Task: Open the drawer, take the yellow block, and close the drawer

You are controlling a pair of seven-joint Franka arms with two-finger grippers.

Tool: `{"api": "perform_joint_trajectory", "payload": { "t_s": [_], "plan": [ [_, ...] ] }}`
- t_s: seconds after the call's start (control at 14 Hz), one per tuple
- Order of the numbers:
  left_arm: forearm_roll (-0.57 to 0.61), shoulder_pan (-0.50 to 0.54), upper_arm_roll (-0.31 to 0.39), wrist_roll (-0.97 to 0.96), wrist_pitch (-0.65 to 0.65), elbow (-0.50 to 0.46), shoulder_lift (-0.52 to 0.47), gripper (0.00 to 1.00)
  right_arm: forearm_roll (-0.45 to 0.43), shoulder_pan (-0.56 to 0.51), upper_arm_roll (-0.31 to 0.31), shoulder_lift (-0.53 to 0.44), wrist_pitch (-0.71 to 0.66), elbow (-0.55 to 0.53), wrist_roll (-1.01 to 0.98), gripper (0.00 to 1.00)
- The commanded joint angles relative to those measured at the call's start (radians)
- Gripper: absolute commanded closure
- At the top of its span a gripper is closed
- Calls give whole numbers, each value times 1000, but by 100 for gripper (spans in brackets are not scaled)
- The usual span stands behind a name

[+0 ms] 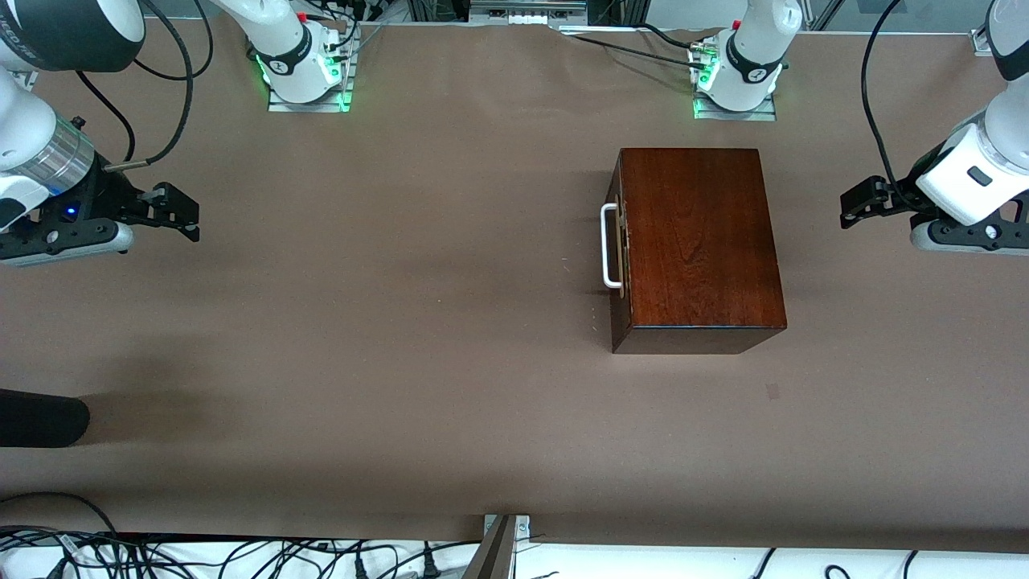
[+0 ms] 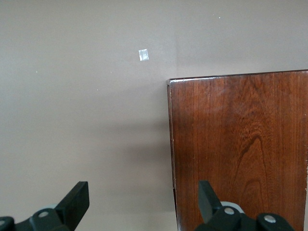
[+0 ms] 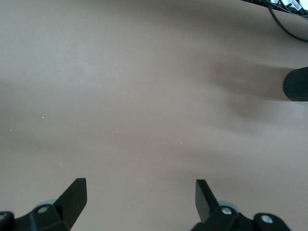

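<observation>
The mahogany box [image 1: 699, 241] stands on the brown table toward the left arm's end. Its drawer [image 1: 620, 241] is shut flush, and its white handle [image 1: 608, 245] faces the right arm's end. The yellow block is out of view. My left gripper [image 1: 854, 203] is open and empty, up in the air beside the box's closed back. In the left wrist view it [image 2: 142, 199] is over the box's edge [image 2: 240, 144]. My right gripper [image 1: 183, 214] is open and empty over bare table at the right arm's end, also in the right wrist view [image 3: 139, 197].
A black rounded object [image 1: 40, 418] lies at the table's edge toward the right arm's end, also in the right wrist view [image 3: 296, 84]. A small tape mark [image 1: 772, 391] is on the table nearer to the front camera than the box. Cables [image 1: 241, 555] run along the near edge.
</observation>
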Motion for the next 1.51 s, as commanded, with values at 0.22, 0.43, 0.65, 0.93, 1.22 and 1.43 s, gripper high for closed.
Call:
{"api": "perform_joint_trajectory", "payload": {
  "t_s": [0.22,0.43,0.65,0.93,1.22,1.43],
  "plan": [
    [-24,-3,6,-3,-28,37,15,0,11,0,2,-7,-9,5,10,0],
    [-25,-1,6,-3,-29,37,15,0,11,0,3,-7,-10,5,10,0],
    [-25,-4,6,-3,-29,37,15,0,11,0,2,-6,-7,5,10,0],
    [-25,-4,6,-3,-29,38,15,0,11,0,3,-6,-4,6,10,0],
    [-25,-4,6,-5,-31,38,15,0,11,0,2,-6,-1,5,10,0],
    [-25,-30,0,-5,-31,57,15,0,11,0,3,-6,-1,6,10,0]
  ]
}}
